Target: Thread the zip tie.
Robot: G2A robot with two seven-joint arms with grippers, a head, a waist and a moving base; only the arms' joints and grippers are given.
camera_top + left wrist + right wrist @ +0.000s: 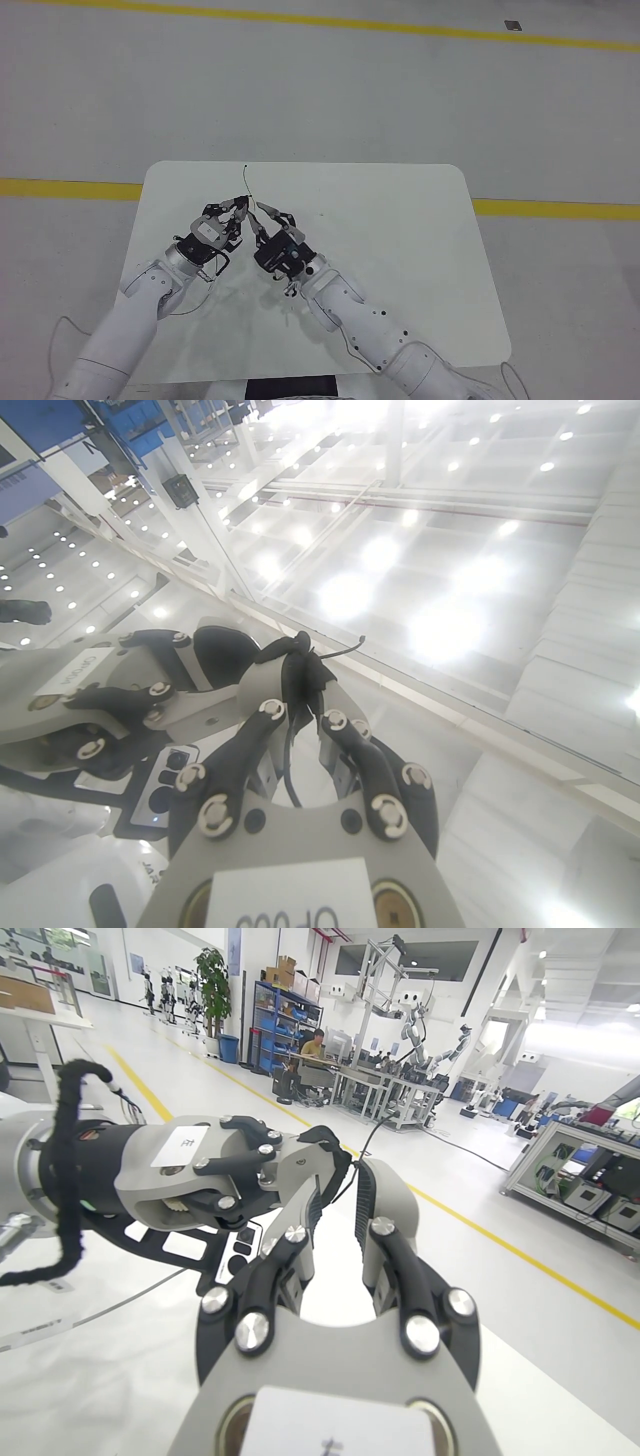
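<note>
Toward the far left, the two arms converge over the white table [400,250], their tips all but touching. The left gripper [305,674] is closed, its fingertips meeting on the zip tie [345,649] — though the pinch point itself is buried under frayed black pad material and cannot be made out. One dark strand runs back from there toward its palm. The right gripper [345,1178] stands narrowly parted, a sliver of table showing between its ribbed pads [364,1198]. The tie passes through that gap close to the tips. Whether it touches a pad is hard to tell, since the left gripper's tip covers part of it. Beyond both tips the tie's thin free end rises and points toward the table's far edge — its head cannot be picked out.
</note>
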